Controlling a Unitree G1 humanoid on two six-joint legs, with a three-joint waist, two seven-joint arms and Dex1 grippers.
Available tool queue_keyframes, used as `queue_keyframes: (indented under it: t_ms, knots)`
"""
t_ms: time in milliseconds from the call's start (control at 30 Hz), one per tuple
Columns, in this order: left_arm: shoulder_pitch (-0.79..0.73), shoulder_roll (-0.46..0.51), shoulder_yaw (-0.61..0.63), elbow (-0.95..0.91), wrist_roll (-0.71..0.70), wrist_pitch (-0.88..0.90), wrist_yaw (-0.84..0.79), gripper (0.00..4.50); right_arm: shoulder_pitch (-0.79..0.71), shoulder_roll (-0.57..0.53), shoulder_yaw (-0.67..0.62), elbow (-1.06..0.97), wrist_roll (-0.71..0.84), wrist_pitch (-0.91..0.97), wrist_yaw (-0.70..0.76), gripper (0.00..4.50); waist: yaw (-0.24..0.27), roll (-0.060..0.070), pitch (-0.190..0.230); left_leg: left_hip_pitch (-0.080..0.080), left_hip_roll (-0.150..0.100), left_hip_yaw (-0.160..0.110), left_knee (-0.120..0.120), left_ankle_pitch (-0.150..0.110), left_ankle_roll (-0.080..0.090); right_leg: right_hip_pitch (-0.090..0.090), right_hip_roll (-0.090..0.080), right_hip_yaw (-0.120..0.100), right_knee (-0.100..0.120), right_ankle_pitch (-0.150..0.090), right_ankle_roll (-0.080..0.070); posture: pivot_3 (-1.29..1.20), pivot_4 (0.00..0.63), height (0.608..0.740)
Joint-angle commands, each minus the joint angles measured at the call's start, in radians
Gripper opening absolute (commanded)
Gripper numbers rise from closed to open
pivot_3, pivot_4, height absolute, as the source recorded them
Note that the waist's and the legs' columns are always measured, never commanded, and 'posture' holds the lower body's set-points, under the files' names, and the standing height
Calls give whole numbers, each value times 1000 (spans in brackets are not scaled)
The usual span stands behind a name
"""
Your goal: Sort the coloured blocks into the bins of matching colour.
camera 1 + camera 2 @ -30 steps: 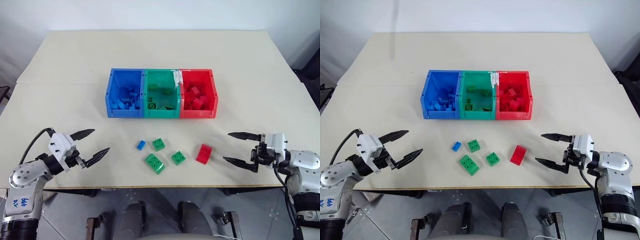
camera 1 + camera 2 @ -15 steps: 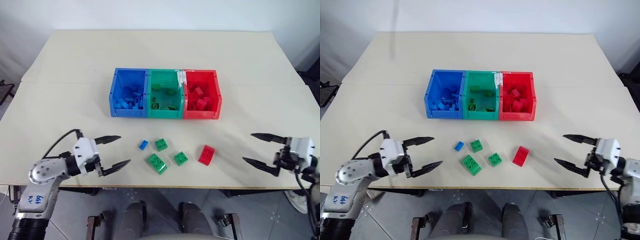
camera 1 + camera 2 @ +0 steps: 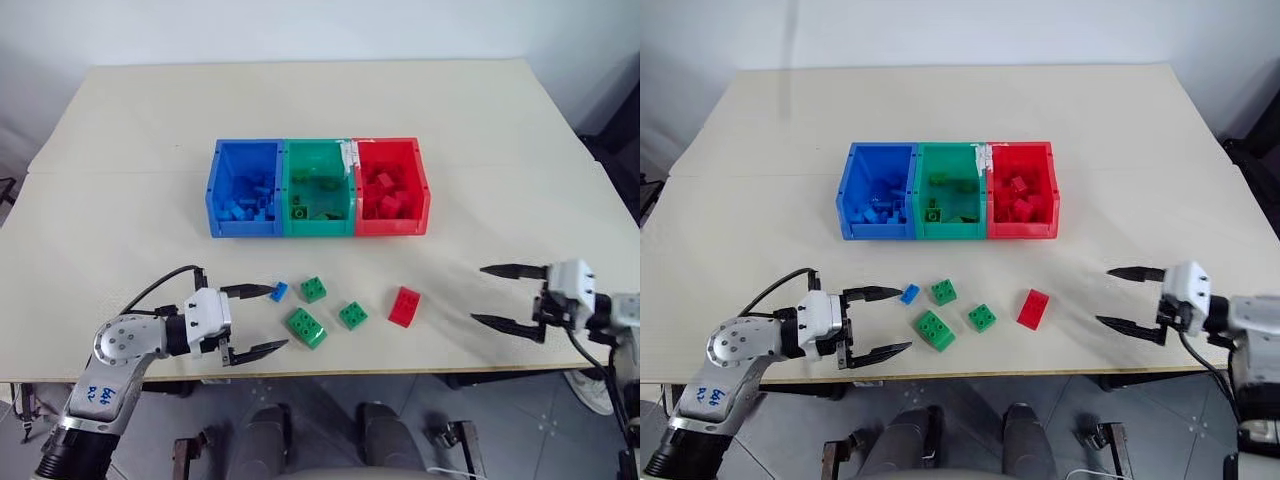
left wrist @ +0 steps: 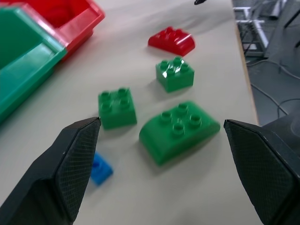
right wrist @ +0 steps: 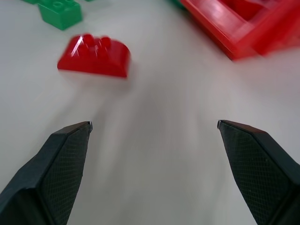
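Five loose bricks lie on the table (image 3: 120,130) in front of the joined bins (image 3: 318,187): a tiny blue brick (image 3: 279,291), two small green bricks (image 3: 314,288) (image 3: 353,315), a longer green brick (image 3: 308,327) and a red brick (image 3: 405,306). The left gripper (image 3: 262,319) stands wide and empty, one fingertip just beside the blue brick. The right gripper (image 3: 497,296), also spread wide and empty, hovers well apart from the red brick.

I saw the three joined bins (image 3: 318,188) in a row mid-counter (image 3: 130,200), blocks inside each. Nearer me lay five loose blocks (image 3: 340,305) in a scattered group. My left claw (image 3: 262,320) sat just left of them, my right claw (image 3: 508,297) well to their right.
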Motion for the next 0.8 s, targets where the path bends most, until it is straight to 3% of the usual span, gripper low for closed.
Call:
queue_keyframes:
  t_ms: [33,500,667,800]
  knots:
    - [24,16,36,-34,-2,-16,11,4471,-76,-8,125,-62,-55,23,81,4500,3,0,0,0,0,0,0,0,0,0,0,0,0,0,0,0,150,740]
    - [117,27,115,-52,-1,-21,54,4471,-446,26,662,181,-46,-159,100,4500,0,0,0,-2,1,0,0,-1,1,-3,-2,-2,0,0,-1,0,150,740]
    - [122,21,110,-58,7,-22,76,4471,-514,66,742,266,-18,-176,100,4500,-1,0,0,-2,2,0,0,-1,0,-3,-1,-2,0,0,-1,0,150,740]
    - [134,24,122,-60,7,-26,89,4500,-515,55,794,244,39,-152,100,3579,-6,0,0,-2,3,0,0,-2,0,-4,0,-3,1,-1,-2,0,150,740]
